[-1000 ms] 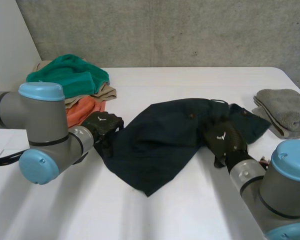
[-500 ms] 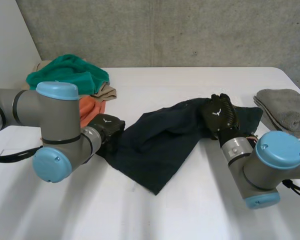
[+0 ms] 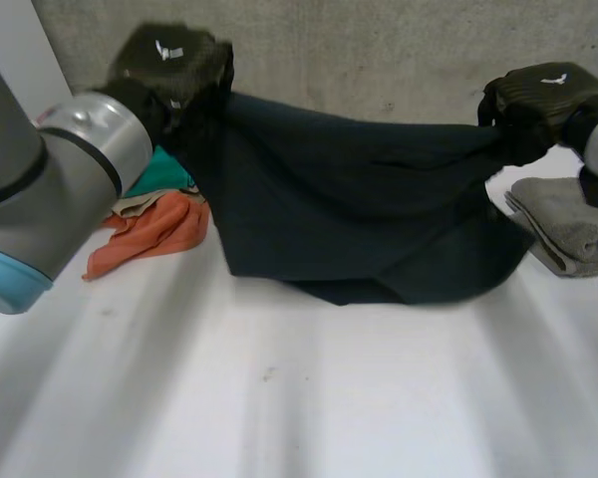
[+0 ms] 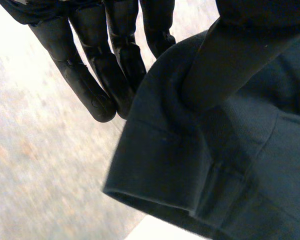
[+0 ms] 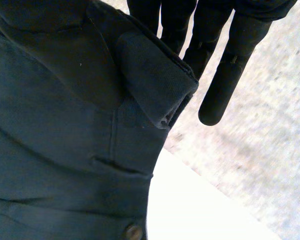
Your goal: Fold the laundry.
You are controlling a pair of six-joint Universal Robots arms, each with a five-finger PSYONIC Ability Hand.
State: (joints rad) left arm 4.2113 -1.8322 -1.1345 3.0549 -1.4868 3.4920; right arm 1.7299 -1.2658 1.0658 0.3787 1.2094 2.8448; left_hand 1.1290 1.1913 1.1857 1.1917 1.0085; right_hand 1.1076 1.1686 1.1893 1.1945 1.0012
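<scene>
I am holding the dark navy cloth garment [image 3: 359, 209] up between my two hands, across the middle of the head view. My left hand [image 3: 174, 60] is in the upper left of the frame and my right hand [image 3: 538, 95] is in the upper right. The garment is hanging between them like a wide curtain, and its low edge is clear of the white table [image 3: 279, 398].

In the left wrist view, my thumb [image 4: 250, 50] is pressing a hemmed corner of the garment against my hand. My fingers [image 4: 90, 85] are sticking out almost straight beside it. My right hand is pinching a thick rolled edge of the garment in the same way, with its fingers [image 5: 225, 85] reaching out past the cloth.

I think I am opening the garment out so it can lie flat before the first fold. Next, I think both hands need to come down together, pulling the cloth tight so no bumps are left. It should land on the bare table in the lower middle of the frame. That spot is away from the folded grey towel [image 3: 573, 224] at the right and from the orange cloth [image 3: 154, 229] and green cloth [image 3: 164, 174] at the left.

Each hand has a small white mark [image 3: 169, 50] on its back, but it is a shape and I cannot read it as a word. I am seeing no tag or writing on the garment, just a small round button [image 5: 133, 232].
</scene>
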